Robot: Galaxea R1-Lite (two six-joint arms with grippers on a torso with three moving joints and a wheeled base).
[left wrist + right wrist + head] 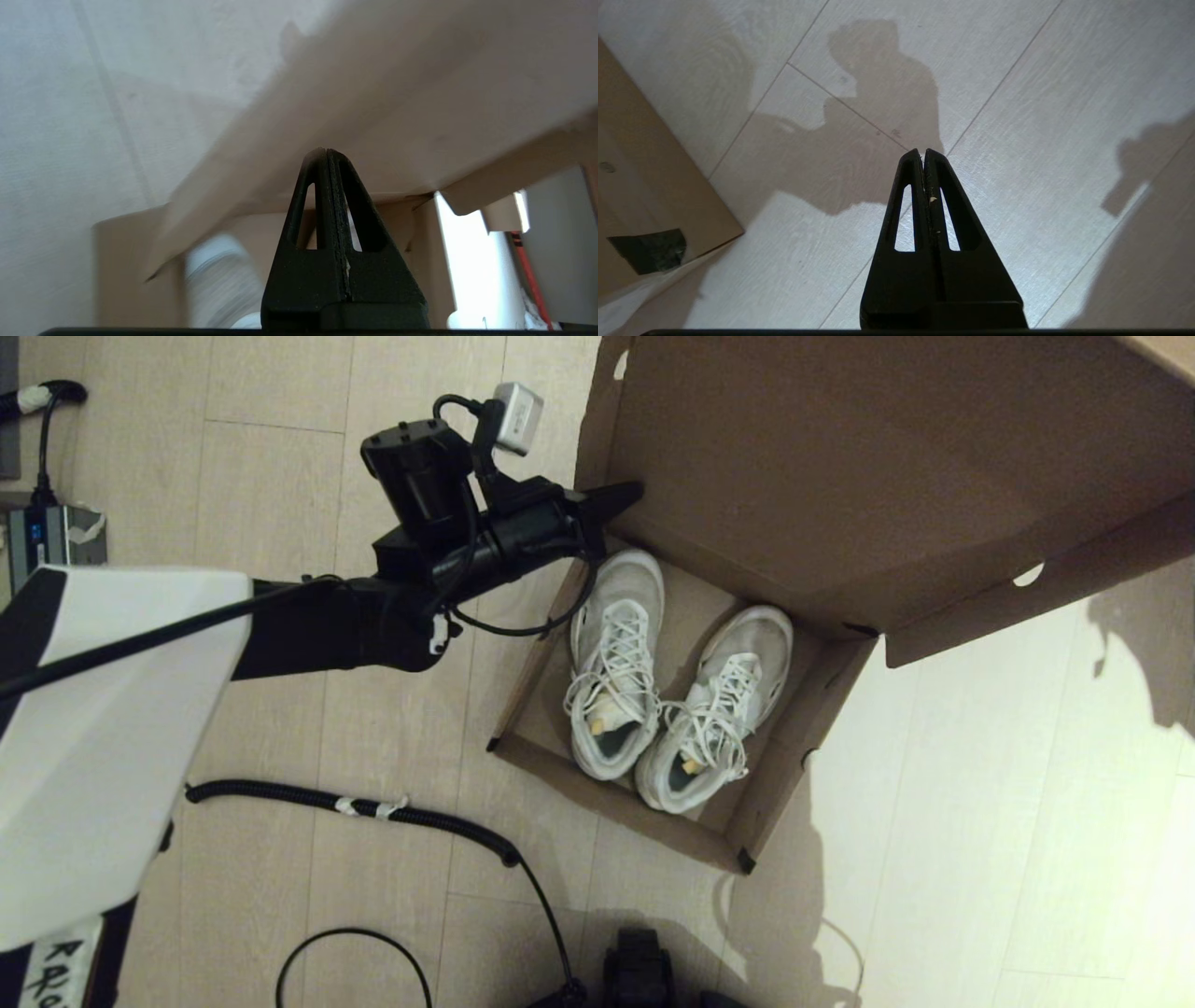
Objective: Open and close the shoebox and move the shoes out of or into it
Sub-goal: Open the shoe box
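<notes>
My left fingers [627,493]: pressed together, tips at the raised lid [840,457] of the shoebox [789,728]. Shoes [672,681]: side by side inside the box, just below those tips. My right fingers [923,156]: together, over bare floor [1017,116].

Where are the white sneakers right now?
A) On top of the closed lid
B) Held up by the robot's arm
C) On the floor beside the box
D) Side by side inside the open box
D: both shoes lie side by side on the bottom of the shoebox, whose lid stands open.
</notes>
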